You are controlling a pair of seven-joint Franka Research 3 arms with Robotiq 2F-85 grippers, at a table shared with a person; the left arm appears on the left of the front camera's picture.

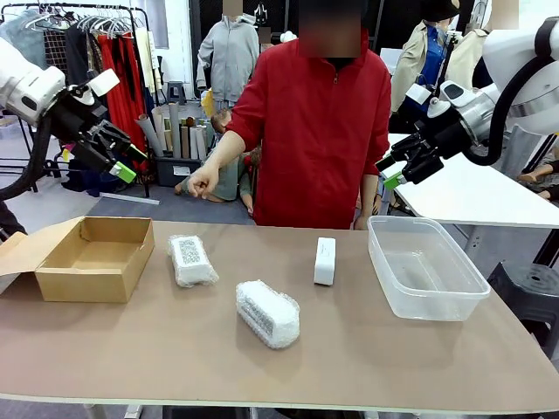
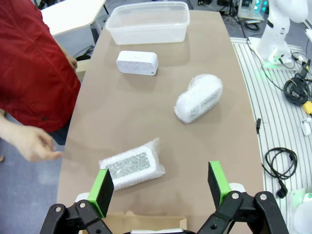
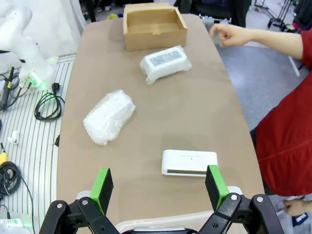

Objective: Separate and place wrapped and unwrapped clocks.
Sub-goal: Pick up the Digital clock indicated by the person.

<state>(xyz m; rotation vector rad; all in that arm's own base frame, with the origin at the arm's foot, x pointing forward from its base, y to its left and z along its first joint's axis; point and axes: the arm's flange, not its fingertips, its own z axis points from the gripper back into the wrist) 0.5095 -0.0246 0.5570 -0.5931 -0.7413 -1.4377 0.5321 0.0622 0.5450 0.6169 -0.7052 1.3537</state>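
- Green pads [image 2: 104,191] were seen spread wide on the left gripper [image 1: 129,161], which was held empty, high over the left end of the table [image 1: 393,358]. A long descent from there could be judged likely to land off-centre on a lumpy bundle.
- Open at the left end, the cardboard box [image 1: 87,262] was set with its flaps out. A clock brought in low could be caught on a wall or flap.
- Just right of the box, the speckled wrapped clock [image 1: 190,259] was laid flat. Its loose bubble wrap alone could be pinched, so the block inside could slide out or drop.
- Behind that clock, the person's hand [image 1: 203,181] was held loosely curled above the far edge, and a reach nearby could be judged to risk contact.
- Nearer the robot, by the middle, the second wrapped clock [image 1: 267,312] was laid well apart from the others. Its rounded, springy wrap could let it roll or squirt from the pads.
- Near the tub but not touching it, the bare clock [image 1: 324,260] was set. Smooth plastic could slip, or it could be nudged over.
- At the right end, the clear tub [image 1: 424,266] was left empty. Being light, it could be shoved by a passing arm.
- High beyond the tub, the right gripper [image 1: 390,172] was held spread and empty.
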